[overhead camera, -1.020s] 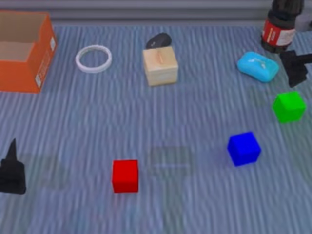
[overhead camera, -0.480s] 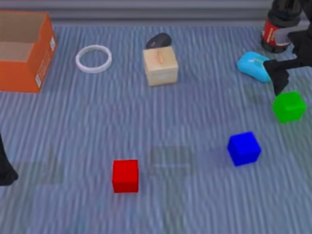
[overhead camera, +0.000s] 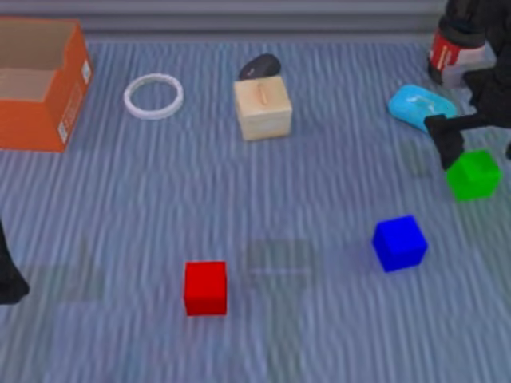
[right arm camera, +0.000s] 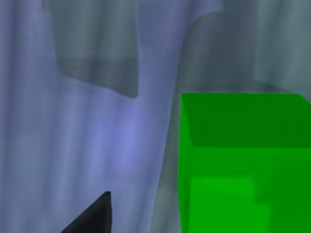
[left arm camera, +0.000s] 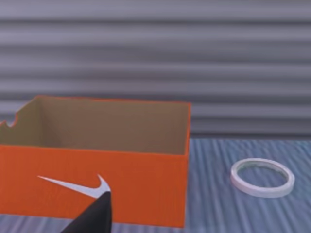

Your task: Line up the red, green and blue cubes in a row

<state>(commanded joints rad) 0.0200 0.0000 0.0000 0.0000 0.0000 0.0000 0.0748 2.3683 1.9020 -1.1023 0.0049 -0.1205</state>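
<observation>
Red cube (overhead camera: pixel 205 287) — near edge of the surface (overhead camera: pixel 319 183), left of centre. Blue cube (overhead camera: pixel 399 242) — farther back, right of centre. Left hand (overhead camera: pixel 8 275) — parked at left edge; opening cannot be told. Green cube (overhead camera: pixel 473 174) — far right, apart from the others. Right hand (overhead camera: pixel 479 148) — directly over it, fingers spread, holding nothing.

The top camera is looking down at a slant on the bench (overhead camera: pixel 303 191). The left wrist camera is facing level across it toward the orange box (left arm camera: pixel 97 160), also showing from above. The right wrist camera is hanging very near the green cube (right arm camera: pixel 243 165).
</observation>
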